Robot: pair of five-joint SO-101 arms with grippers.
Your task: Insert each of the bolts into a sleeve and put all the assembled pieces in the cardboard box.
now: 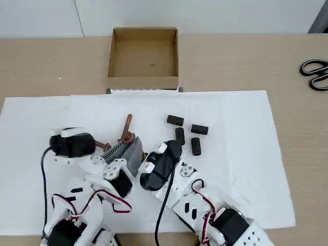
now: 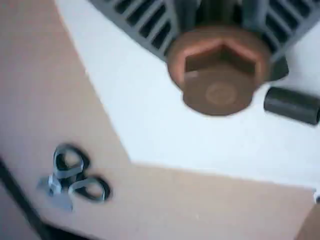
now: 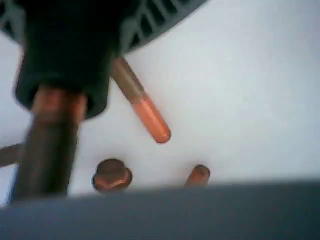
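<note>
My left gripper [image 1: 126, 145] is shut on a brown bolt [image 1: 128, 125], whose shaft points away from the cardboard box [image 1: 145, 77]. Its hex head [image 2: 218, 75] sits between the grey jaws, close to the left wrist camera. My right gripper [image 1: 148, 165] is just to the right of it, shut on a black sleeve [image 3: 65, 55] with a copper bolt shaft [image 3: 47, 145] sticking out of it. Several loose black sleeves [image 1: 187, 133] lie on the white paper right of the grippers, one also in the left wrist view [image 2: 292, 105]. More bolts [image 3: 112, 175] lie on the paper.
The open cardboard box stands at the paper's far edge, with nothing inside. Scissors [image 1: 315, 74] lie on the wooden table at the far right. White paper [image 1: 241, 169] covers the work area, with free room at its right and left sides.
</note>
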